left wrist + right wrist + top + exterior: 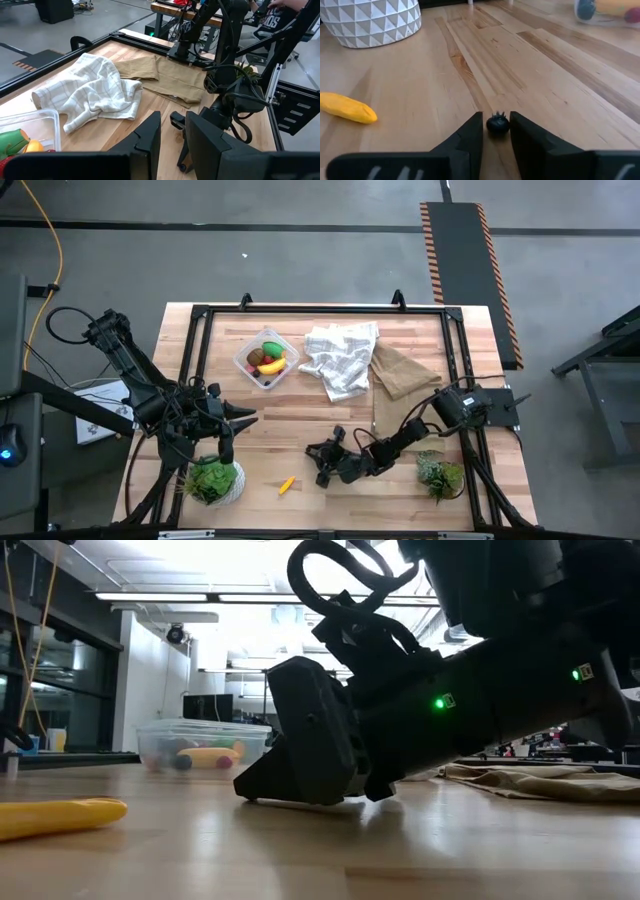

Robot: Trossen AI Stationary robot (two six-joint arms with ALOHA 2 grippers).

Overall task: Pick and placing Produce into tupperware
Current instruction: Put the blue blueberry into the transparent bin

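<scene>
1. Two loose pieces remain on the wooden table [300,430]: a small dark berry [497,123] and a yellow piece [347,107] lying apart from it, near the white faceted pot [370,20].
2. Step in hand, as I judge it: picking up the berry. Right gripper [496,131] is low at the table's front middle, fingers straddling the berry.
3. Fingers stand just beside the berry on either side, gap barely wider than it. Whether the pads [476,131] touch it I cannot tell; the grasp does not look closed yet.
4. Tupperware [265,360] sits well away toward the far left of the table, already holding green, yellow and red produce, beside the white checked cloth [340,355].
5. Next move calls for closing gently, lifting, and carrying to the tupperware.
6. Left gripper [172,132] waits, hanging parted and empty, at the left side.
</scene>
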